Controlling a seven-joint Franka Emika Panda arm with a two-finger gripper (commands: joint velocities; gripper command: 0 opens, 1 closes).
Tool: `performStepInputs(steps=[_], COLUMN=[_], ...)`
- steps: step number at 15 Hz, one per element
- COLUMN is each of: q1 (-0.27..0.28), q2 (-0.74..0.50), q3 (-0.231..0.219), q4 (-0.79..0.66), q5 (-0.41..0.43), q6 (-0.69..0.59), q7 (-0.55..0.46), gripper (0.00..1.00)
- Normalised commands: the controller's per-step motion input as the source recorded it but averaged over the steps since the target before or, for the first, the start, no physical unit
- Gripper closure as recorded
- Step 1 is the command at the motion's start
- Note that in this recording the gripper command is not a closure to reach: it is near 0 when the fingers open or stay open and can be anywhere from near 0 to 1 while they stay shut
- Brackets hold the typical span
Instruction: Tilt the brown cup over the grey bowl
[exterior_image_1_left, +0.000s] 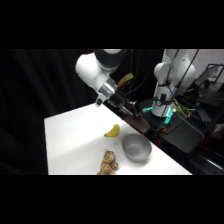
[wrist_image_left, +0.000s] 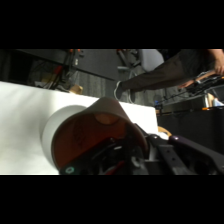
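Three things lie on the white bench (exterior_image_1_left: 70, 135) in the side view: a yellow banana (exterior_image_1_left: 113, 131) near the middle, the grey bowl (exterior_image_1_left: 136, 146) just to the lower right of it, and a tan lumpy toy (exterior_image_1_left: 108, 162) at the bottom edge, left of the bowl. The bowl sits upright and apart from both. The white arm (exterior_image_1_left: 95, 70) reaches in from the top of the frame and slants down to the right. Its dark jaws hang in the air above the bench's far edge, above the banana and bowl and well clear of them. What they carry is hard to pick out here against the dark background. In the wrist view the brown cup (wrist_image_left: 97, 135) fills the lower middle of the frame, tipped on a slant and pressed right up against the black linkage (wrist_image_left: 170, 155) at the lower right. The jaws look closed on the cup, holding it off the bench. The white bench spreads behind the cup across the left of the frame. At the upper right, beyond the bench's edge, a person's dark trouser leg (wrist_image_left: 170, 75) stretches towards the right edge.
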Motion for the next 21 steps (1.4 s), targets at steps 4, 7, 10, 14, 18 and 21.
performStepInputs(steps=[4, 7, 10, 14, 18, 21], q1=[-0.023, -0.043, -0.043, -0.041, 0.060, 0.144], q2=[-0.15, 0.02, 0.12, 0.30, 0.42, 0.28], q3=[-0.016, -0.027, -0.030, -0.040, -0.113, -0.151], q4=[0.16, 0.30, 0.23, 0.14, 0.11, 0.12], q5=[-0.444, -0.354, -0.269, -0.161, -0.319, -0.249], q6=[0.32, 0.39, 0.57, 0.80, 0.76, 0.24], q7=[0.21, 0.15, 0.17, 0.26, 0.55, 0.51], gripper=[0.14, 0.14, 0.13, 0.14, 0.14, 0.14])
